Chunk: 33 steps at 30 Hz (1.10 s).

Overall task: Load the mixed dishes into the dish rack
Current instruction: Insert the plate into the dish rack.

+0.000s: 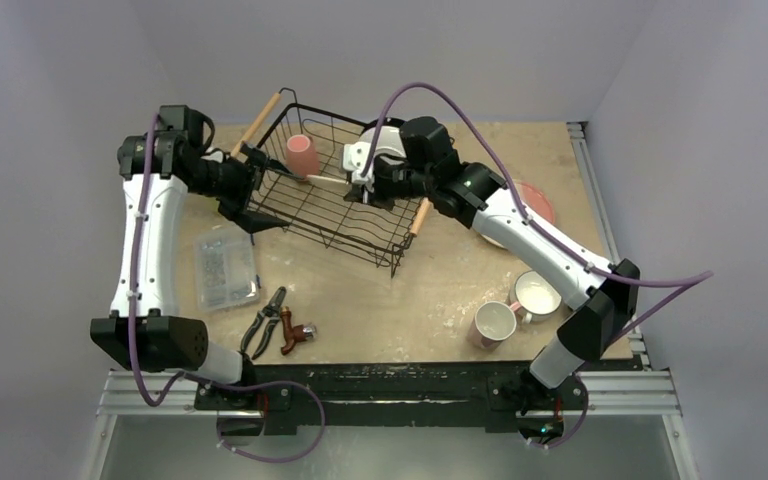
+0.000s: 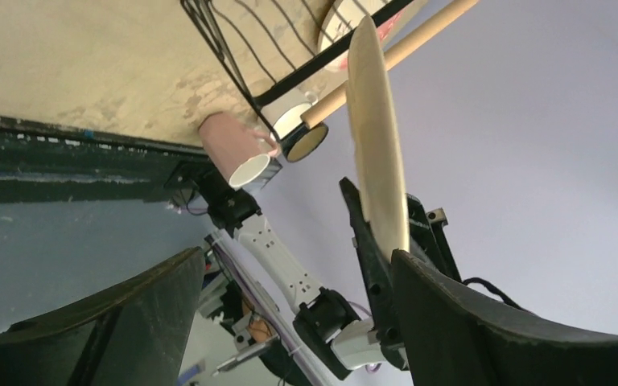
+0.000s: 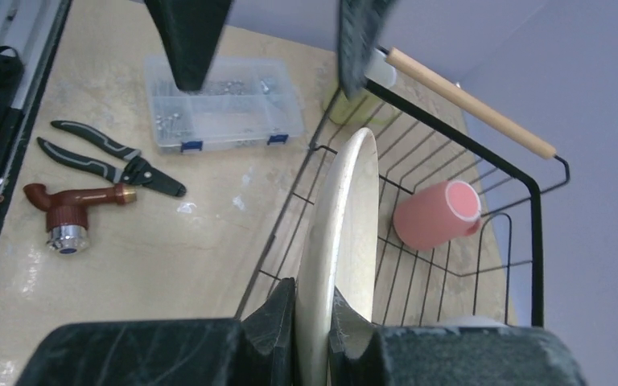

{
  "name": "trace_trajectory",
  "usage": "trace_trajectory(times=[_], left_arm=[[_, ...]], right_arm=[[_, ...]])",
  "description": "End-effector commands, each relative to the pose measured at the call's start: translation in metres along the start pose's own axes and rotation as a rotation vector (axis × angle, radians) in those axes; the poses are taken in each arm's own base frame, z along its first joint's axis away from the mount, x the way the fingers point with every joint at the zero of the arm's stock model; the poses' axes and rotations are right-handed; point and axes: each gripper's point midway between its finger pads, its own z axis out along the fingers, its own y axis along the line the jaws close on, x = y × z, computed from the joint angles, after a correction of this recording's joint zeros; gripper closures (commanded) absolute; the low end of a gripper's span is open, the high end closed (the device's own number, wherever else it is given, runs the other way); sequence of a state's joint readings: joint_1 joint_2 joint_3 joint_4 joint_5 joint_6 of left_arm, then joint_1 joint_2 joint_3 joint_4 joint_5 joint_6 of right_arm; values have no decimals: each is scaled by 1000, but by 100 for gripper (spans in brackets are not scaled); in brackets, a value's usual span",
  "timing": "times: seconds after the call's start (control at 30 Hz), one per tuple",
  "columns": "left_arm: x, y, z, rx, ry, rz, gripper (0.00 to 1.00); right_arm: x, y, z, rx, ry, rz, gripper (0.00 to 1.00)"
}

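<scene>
Gripping the cream plate [image 3: 342, 233] by its edge, the right pincer [image 3: 314, 322] holds it upright over the dish rack [image 1: 320, 210], right of the pink mug [image 1: 301, 155] lying inside. The left pincer [image 1: 262, 185] gapes empty at the rack's left wall.

The pale surface [image 1: 390, 300] bears a black wire dish rack [image 1: 312, 207] and clear plastic box [image 1: 225, 268]. A pink mug [image 1: 493, 323] and white mug [image 1: 537, 294] stand right.

Parts box [image 1: 226, 270] at table left; pliers [image 1: 265, 322], reddish-brown tap [image 1: 298, 335] side by side.
</scene>
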State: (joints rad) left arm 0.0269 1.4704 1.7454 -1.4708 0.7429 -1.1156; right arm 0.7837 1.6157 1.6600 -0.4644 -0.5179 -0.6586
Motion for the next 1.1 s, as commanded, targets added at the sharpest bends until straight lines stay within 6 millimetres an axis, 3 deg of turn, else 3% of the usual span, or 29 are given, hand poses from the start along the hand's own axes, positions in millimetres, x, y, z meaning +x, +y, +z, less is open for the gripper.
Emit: trace_trajectory(times=[0.0, 0.23, 0.57, 0.87, 1.07], left_arm=[[-5, -5, -35, 80, -130, 119, 15], [-6, -34, -65, 354, -169, 241, 17], [8, -68, -109, 506, -210, 471, 17], [13, -82, -123, 541, -210, 565, 14], [10, -85, -127, 542, -209, 576, 13]], right_arm=[[4, -46, -11, 112, -50, 82, 100], [47, -74, -2, 153, -6, 204, 100], [113, -114, 15, 198, 76, 307, 100], [158, -122, 28, 192, 152, 331, 100], [174, -118, 38, 166, 166, 346, 100]])
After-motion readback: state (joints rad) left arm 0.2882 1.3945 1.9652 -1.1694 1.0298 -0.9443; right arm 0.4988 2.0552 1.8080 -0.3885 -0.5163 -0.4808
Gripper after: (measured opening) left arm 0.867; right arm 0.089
